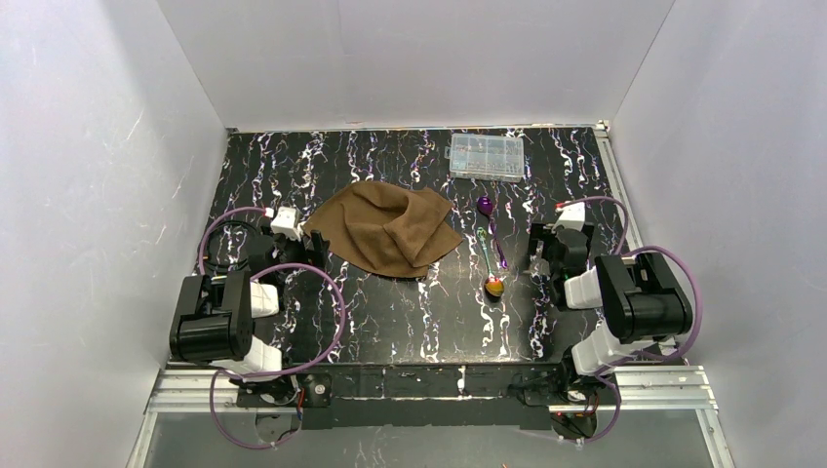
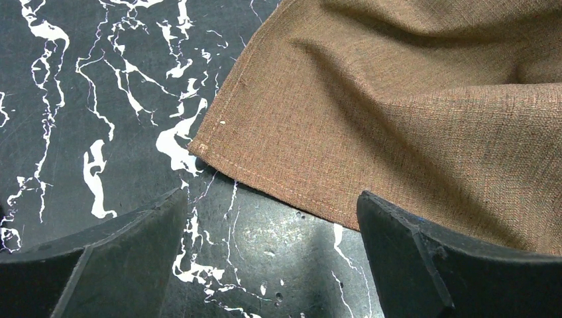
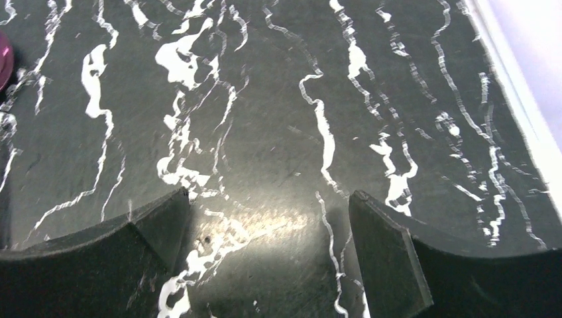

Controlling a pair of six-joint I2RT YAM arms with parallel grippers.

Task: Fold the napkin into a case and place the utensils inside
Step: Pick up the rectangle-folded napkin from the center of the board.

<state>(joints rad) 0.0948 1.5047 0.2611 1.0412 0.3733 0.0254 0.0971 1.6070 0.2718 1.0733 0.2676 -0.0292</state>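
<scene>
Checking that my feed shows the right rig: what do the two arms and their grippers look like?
Both look alike: the left arm and right arm have bulky black joint housings joined by white links, each with a looping lilac cable. A white block with red marks sits near each wrist. The left gripper and right gripper have two broad, matte black, wedge-shaped fingers.

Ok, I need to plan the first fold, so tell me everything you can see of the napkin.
The napkin is a plain brown woven cloth with a stitched hem. It lies spread out but rumpled on the black marbled table, with soft ridges across its middle. Its left corner lies right at the open left tool; contact cannot be told. Nothing rests on it.
</scene>
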